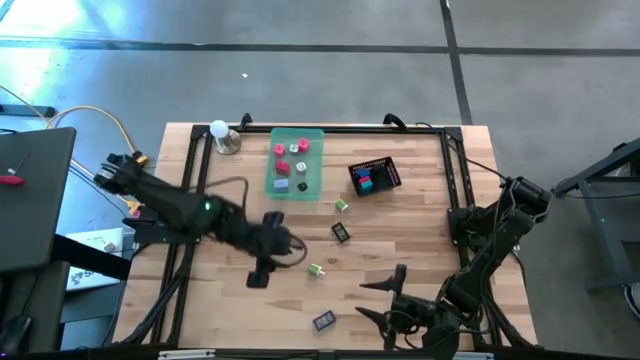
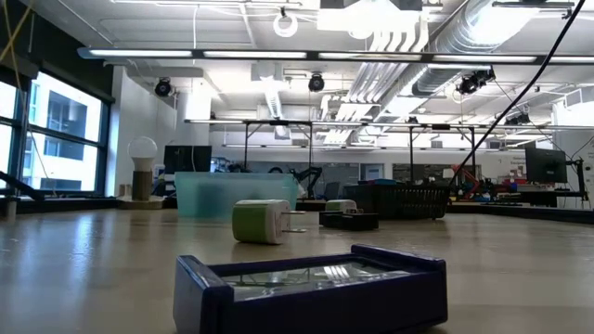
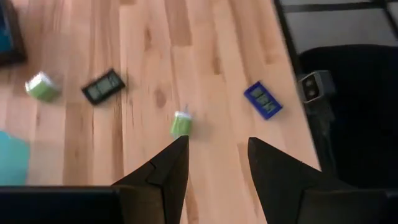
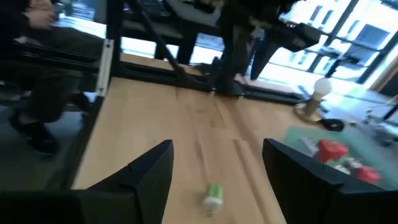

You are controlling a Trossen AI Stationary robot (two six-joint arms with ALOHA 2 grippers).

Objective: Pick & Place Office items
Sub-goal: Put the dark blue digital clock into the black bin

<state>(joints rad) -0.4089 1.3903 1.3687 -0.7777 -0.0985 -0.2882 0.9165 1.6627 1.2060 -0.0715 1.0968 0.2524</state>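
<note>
Four office items lie loose on the wooden table: a green piece, a black piece, a green-and-white piece and a blue piece. More pieces sit in the green tray and the black mesh basket. My left gripper hangs open above the table, just left of the green-and-white piece, with nothing between its fingers. My right gripper stands open near the front edge, pointing left, also with nothing in it.
A small lamp with a round white bulb stands at the far left corner. Black frame rails run along the table's sides and back. Bare wood lies between the loose pieces and the left rail.
</note>
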